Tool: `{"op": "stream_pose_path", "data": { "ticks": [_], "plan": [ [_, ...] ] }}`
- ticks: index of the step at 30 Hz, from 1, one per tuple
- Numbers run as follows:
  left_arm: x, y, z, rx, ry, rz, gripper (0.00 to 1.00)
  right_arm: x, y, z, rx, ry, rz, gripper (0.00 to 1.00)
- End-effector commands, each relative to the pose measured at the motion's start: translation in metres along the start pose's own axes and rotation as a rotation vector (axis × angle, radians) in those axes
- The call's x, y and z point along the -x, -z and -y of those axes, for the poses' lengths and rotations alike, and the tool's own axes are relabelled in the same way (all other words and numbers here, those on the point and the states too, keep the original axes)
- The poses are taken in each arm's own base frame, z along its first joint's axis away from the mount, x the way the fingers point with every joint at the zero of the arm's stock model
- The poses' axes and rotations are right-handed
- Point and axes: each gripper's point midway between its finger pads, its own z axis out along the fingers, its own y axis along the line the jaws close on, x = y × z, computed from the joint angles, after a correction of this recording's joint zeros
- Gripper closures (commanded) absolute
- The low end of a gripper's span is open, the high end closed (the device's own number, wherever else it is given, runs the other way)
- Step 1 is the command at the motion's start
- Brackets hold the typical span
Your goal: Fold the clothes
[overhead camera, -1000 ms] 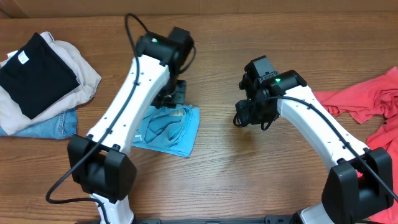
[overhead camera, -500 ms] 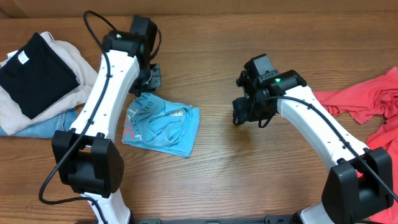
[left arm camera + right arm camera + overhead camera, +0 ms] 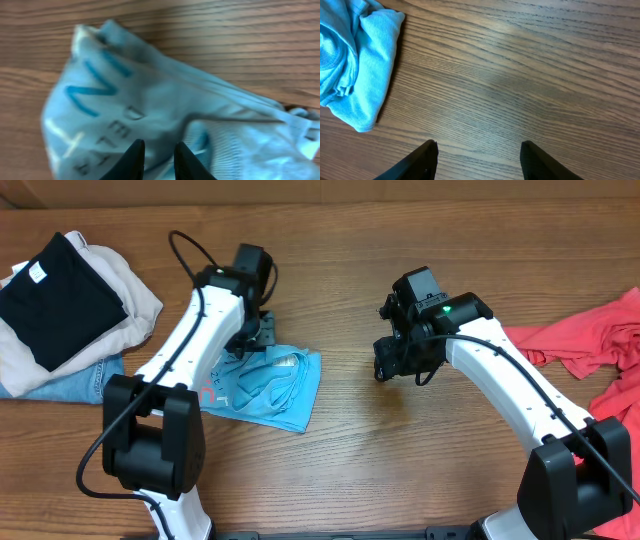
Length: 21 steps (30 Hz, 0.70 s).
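Left tool (image 3: 159, 149) over sky-blue T-shirt (image 3: 150, 90) edge, grip unclear, right tool (image 3: 479, 150) released above table (image 3: 530, 70)

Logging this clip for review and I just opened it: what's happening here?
Two robot arms are folding clothes at a wooden table. The left gripper is low over the crumpled sky-blue T-shirt, fingers close together; whether they pinch cloth is unclear. The right gripper hangs open above bare wood beside that shirt, holding nothing. The coral-red T-shirt lies bunched at the right edge, untouched. A stack of folded clothes sits far left.
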Motion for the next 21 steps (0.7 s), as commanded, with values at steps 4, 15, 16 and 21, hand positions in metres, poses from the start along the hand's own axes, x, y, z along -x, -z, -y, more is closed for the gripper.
{"op": "stream_pose_path", "data": {
  "ticks": [4, 15, 16, 21],
  "plan": [
    [-0.007, -0.012, 0.017, -0.039, -0.015, -0.024, 0.75, 0.006, 0.007, -0.007, 0.032, 0.014, 0.025, 0.43],
    [-0.031, -0.009, 0.026, -0.108, -0.014, -0.133, 0.80, 0.007, 0.007, -0.006, 0.032, 0.013, 0.025, 0.43],
    [-0.031, -0.007, 0.027, -0.126, -0.010, -0.139, 0.83, 0.006, 0.007, -0.006, 0.032, 0.013, 0.025, 0.43],
    [-0.025, 0.002, 0.026, -0.167, 0.035, -0.115, 0.86, 0.006, 0.007, -0.006, 0.031, 0.013, 0.025, 0.43]
  ]
}}
